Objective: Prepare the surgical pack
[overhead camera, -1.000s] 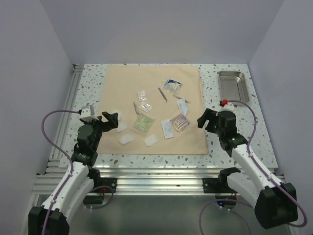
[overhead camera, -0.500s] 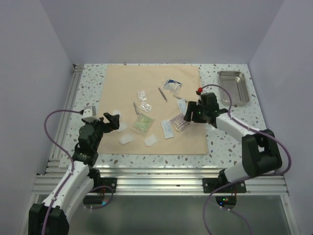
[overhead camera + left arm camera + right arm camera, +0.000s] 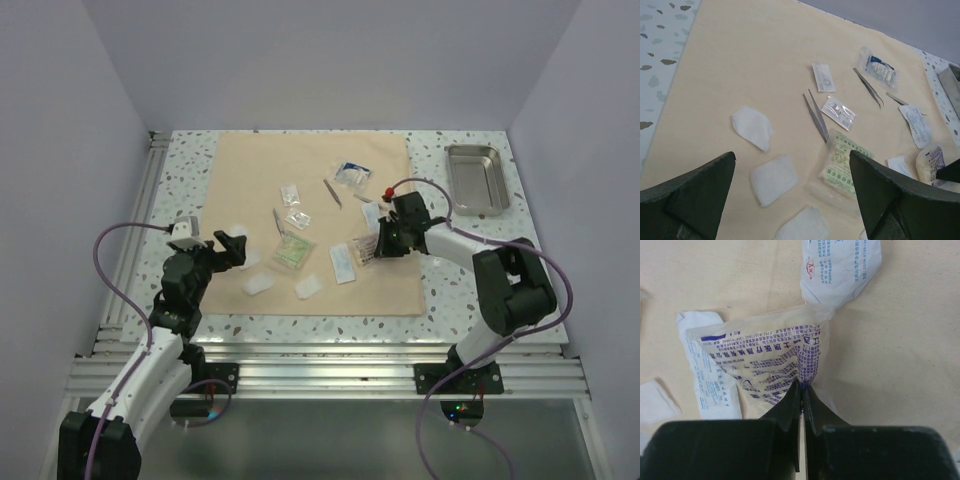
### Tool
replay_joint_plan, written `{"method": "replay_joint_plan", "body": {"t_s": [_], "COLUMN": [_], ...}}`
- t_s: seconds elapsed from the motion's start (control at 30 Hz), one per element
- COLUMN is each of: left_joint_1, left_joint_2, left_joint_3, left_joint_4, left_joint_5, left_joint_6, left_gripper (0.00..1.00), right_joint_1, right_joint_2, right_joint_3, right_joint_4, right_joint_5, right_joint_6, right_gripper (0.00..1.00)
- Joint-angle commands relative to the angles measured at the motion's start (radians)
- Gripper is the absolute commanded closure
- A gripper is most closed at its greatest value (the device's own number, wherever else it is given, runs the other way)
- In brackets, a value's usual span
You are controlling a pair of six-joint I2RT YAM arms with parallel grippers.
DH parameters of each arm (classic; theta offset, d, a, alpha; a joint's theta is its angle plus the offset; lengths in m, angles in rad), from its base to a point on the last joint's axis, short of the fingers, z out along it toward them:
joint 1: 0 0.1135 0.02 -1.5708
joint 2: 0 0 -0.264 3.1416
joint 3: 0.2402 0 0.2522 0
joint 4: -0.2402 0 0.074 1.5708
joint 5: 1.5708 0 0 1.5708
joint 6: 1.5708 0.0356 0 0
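Nearest the arm bases, the left gripper (image 3: pixel 230 246) hangs over the near-left part of the tan cloth (image 3: pixel 250 170), its jaws spread wide and holding nothing. The cloth lies flat on the speckled bench (image 3: pixel 180 170). Its wrist view looks between the two dark fingers (image 3: pixel 690 195) onto three white pads (image 3: pixel 774 179) lying apart from one another on the cloth. Just beyond them lies a green sachet (image 3: pixel 845 165), flat and touching the joined end of a pair of tweezers (image 3: pixel 816 115). On the near-right part of the cloth, the right gripper (image 3: pixel 801 388) reaches in low from the side, its jaws clenched on a raised crease of a printed clear sachet (image 3: pixel 760 365). The rest of that sachet spreads out below the pinch, towards the cloth. A long white sachet (image 3: pixel 707 385) lies partly under its left edge, and a white packet with blue lettering (image 3: pixel 840 270) sits just beyond it, close to its far corner. Farther out, towards the middle of the cloth, two small clear sachets (image 3: pixel 839 111) lie near the tweezers. A second pair of tweezers (image 3: pixel 869 87) lies slantwise beside a blue-and-white sachet (image 3: pixel 879 68), with another thin metal instrument (image 3: pixel 897 99) to its right. Another long white sachet (image 3: pixel 916 125) lies by the right arm. The steel tray (image 3: pixel 477 178) stands off the cloth at the far right of the bench, well apart from both grippers.
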Motion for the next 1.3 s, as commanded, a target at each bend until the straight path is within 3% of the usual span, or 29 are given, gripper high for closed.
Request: {"method": "replay_joint_plan", "body": {"t_s": [0.0, 0.13, 0.27, 0.4, 0.57, 0.77, 1.0, 1.27], "left_joint_1": [-0.005, -0.005, -0.005, -0.006, -0.006, -0.008, -0.012, -0.021], "left_joint_2": [0.000, -0.002, -0.002, 0.004, 0.021, 0.016, 0.023, 0.053], "left_joint_3": [0.005, 0.004, 0.004, 0.001, -0.002, -0.007, -0.009, 0.001], "left_joint_4": [0.058, 0.055, 0.055, 0.063, 0.072, 0.083, 0.083, 0.081], "left_joint_5": [0.019, 0.023, 0.026, 0.028, 0.060, 0.071, 0.068, 0.054], "left_joint_6": [0.011, 0.011, 0.008, 0.005, -0.002, -0.006, -0.005, 0.008], "left_gripper": [0.00, 0.00, 0.00, 0.00, 0.00, 0.01, 0.01, 0.01], "right_joint_1": [0.001, -0.029, -0.165, -0.278, -0.449, -0.486, -0.489, -0.489], "right_joint_2": [-0.079, -0.173, -0.218, -0.199, -0.132, -0.038, 0.087, 0.296], "right_joint_3": [0.043, 0.108, 0.178, 0.243, 0.263, 0.280, 0.345, 0.480], "right_joint_4": [-0.028, -0.082, -0.121, -0.128, -0.038, 0.046, 0.108, 0.154], "right_joint_5": [-0.007, 0.049, 0.130, 0.236, 0.256, 0.498, 0.608, 0.636], "right_joint_6": [0.000, 0.014, 0.060, 0.166, 0.336, 0.588, 0.868, 1.034], "right_gripper": [1.00, 1.00, 1.00, 1.00, 1.00, 1.00, 1.00, 1.00]}}
